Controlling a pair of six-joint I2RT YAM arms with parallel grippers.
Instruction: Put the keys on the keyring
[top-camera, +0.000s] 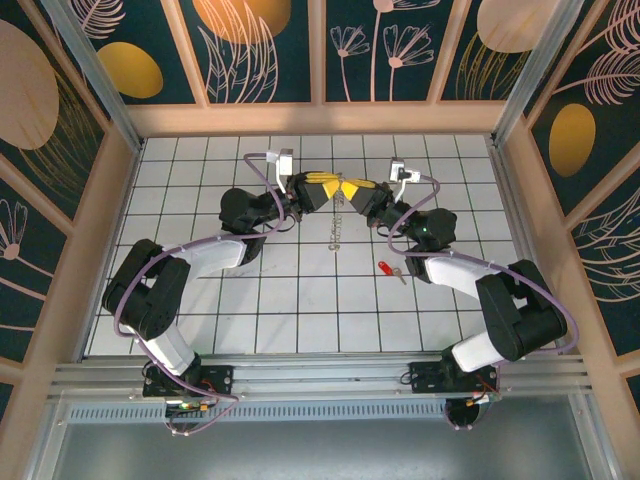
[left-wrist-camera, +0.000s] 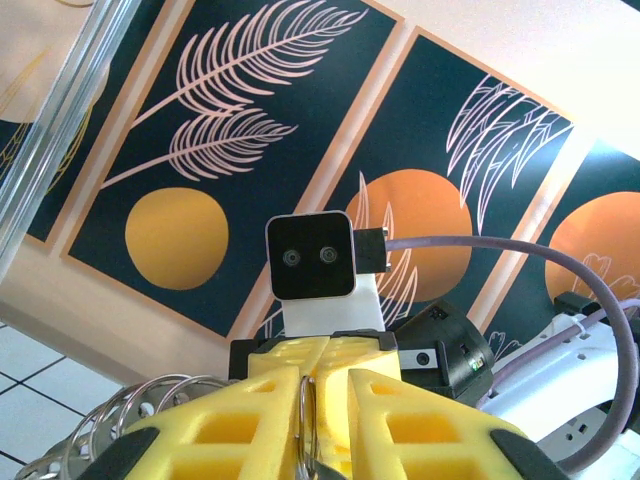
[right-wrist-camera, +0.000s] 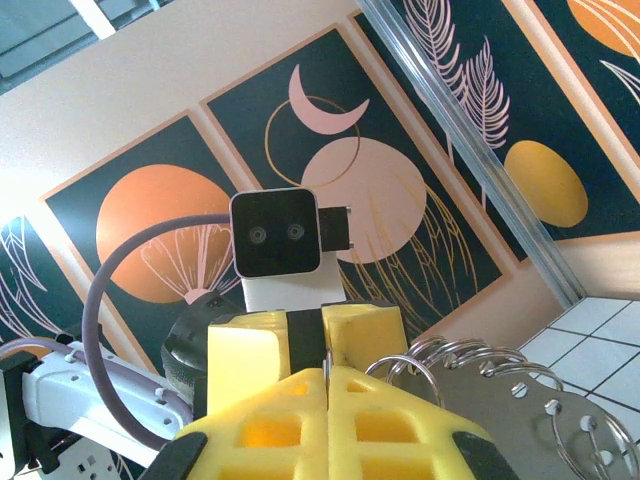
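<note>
My two grippers meet nose to nose above the far middle of the table, the left gripper (top-camera: 318, 188) facing the right gripper (top-camera: 355, 190). The keyring (top-camera: 335, 228), a silvery chain of rings, hangs down from between them. In the right wrist view my right gripper (right-wrist-camera: 326, 375) is shut on a thin ring, and more of the keyring (right-wrist-camera: 470, 358) fans out to the right. In the left wrist view my left gripper (left-wrist-camera: 325, 378) stands narrowly open. A ring of the keyring (left-wrist-camera: 308, 405) rests against its left finger. The red-headed key (top-camera: 385, 268) lies on the tiles near the right arm.
The white tiled table (top-camera: 300, 310) is walled by wooden rails and dark floral panels (top-camera: 260, 50). Both arms' purple cables (top-camera: 130, 290) loop at their sides. A metal rail (top-camera: 320, 380) runs along the near edge by the arm bases.
</note>
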